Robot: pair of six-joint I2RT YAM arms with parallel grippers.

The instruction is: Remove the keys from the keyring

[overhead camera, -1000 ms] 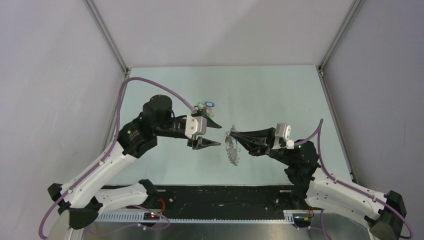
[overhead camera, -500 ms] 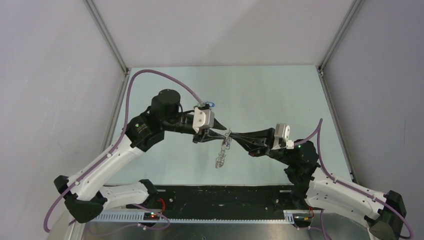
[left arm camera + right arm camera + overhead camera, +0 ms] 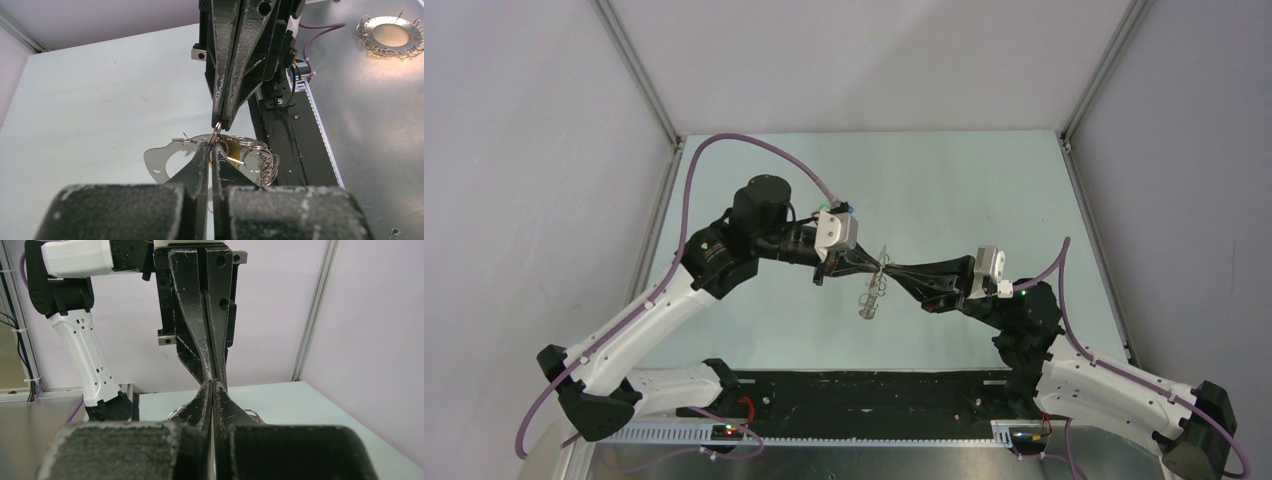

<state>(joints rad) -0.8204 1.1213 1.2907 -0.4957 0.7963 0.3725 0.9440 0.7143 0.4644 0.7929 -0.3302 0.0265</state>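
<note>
above the middle of the table (image 3: pixel 984 190), you are holding the keyring (image 3: pixel 159 161) between both arms: the left gripper (image 3: pixel 210 150) and right gripper (image 3: pixel 218 123) are meeting tip to tip, each pinching shut, the left at its rim, the right on a small ring. it is looking thin, stiff, light and slippery; you are best gripping the flat rim, not the loose small rings (image 3: pixel 260 162).
</note>
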